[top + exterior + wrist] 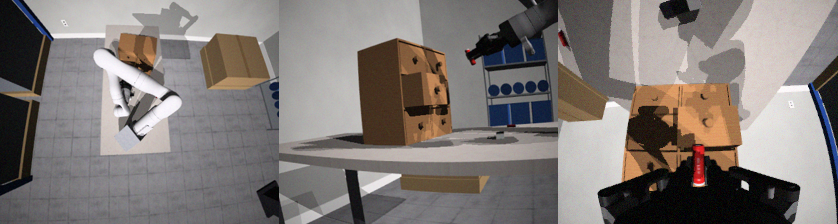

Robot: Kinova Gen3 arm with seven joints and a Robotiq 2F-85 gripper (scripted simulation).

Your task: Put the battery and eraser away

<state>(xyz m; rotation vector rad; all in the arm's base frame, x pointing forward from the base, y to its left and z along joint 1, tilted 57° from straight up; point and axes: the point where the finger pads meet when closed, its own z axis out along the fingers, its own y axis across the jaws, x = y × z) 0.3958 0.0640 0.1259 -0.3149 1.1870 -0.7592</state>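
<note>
The wooden chest (404,91) stands on the table, also seen from above (138,50) and in the wrist view (683,128). Its middle-row left drawer (423,89) is pulled partly out; the other drawers look pushed in. My gripper (471,56) hangs in the air in front of the chest, at about top-row height and well apart from it. It is shut on the AA battery (699,166), a small red and white cylinder sticking out between the fingers. The eraser (499,136) (679,5), a small dark and grey block, lies on the table farther out from the chest.
A small red object (511,125) lies on the table beyond the eraser. The arm's grey base block (127,140) sits at the table's near end. A blue shelf (519,88) and a large cardboard box (234,61) stand off the table.
</note>
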